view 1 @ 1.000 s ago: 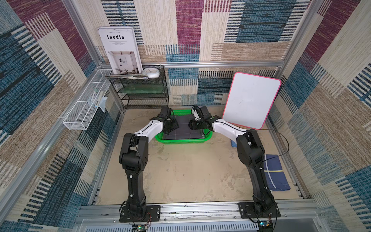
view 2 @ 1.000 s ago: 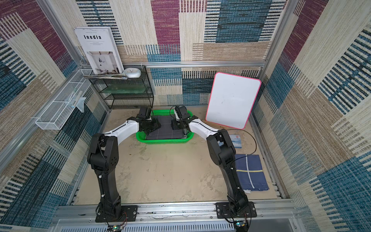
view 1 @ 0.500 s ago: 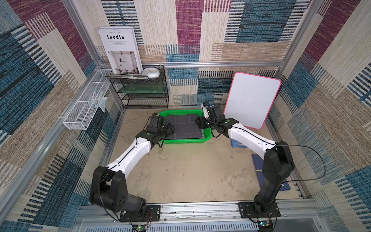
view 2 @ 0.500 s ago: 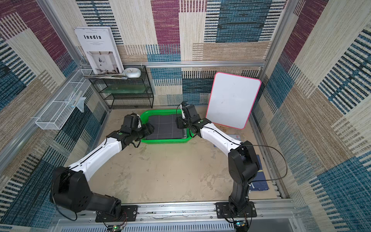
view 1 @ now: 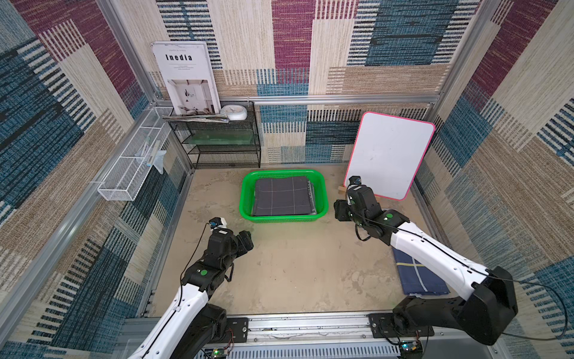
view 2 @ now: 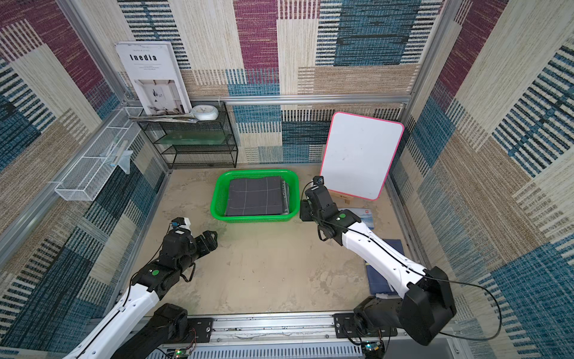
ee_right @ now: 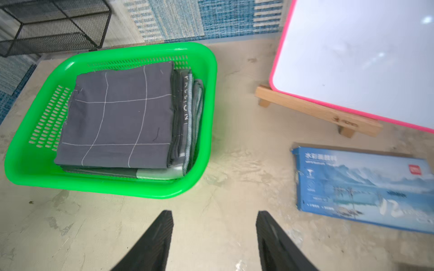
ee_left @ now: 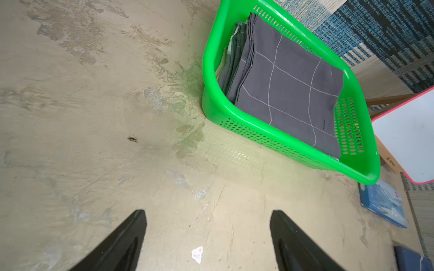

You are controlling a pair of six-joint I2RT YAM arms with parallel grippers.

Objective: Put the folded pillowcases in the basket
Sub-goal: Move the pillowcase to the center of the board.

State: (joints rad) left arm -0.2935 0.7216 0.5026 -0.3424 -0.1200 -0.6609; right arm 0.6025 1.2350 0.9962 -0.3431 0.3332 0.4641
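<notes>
Now the folded pillowcase [view 1: 284, 196] lies flat inside the basket [view 1: 279, 218], on top of other folded cloth, so the placing looks done. The left gripper [ee_left: 207, 212] and right gripper [ee_right: 215, 212] both stand apart and empty, near the basket. A good retreat, I judge, clears the rim and avoids the whiteboard [view 1: 388, 155] beside the right arm. The surface [view 1: 295, 273] is beige and blotchy. A black mesh shelf [view 1: 223, 140] and a white wire rack [view 1: 130, 167] line the woven patchwork walls.
</notes>
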